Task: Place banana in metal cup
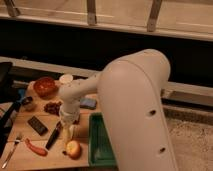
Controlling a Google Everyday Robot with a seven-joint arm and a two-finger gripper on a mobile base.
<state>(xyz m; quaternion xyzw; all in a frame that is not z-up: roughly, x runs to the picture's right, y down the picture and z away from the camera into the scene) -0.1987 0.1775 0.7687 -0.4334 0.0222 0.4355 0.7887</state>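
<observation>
The metal cup is found at far left, beside the red bowl. Right of the knife, the banana is pinched by the gripper, jaws pressed together on it. A vertical lift clear of the knife is advised before it is carried leftward.

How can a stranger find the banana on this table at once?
Follow the big white robot arm down to its gripper, just left of the green tray on the wooden table. The banana is the pale-yellow piece directly under that gripper. It is long and slim, unlike the round yellow-orange fruit just in front and the dark knife on its left.
</observation>
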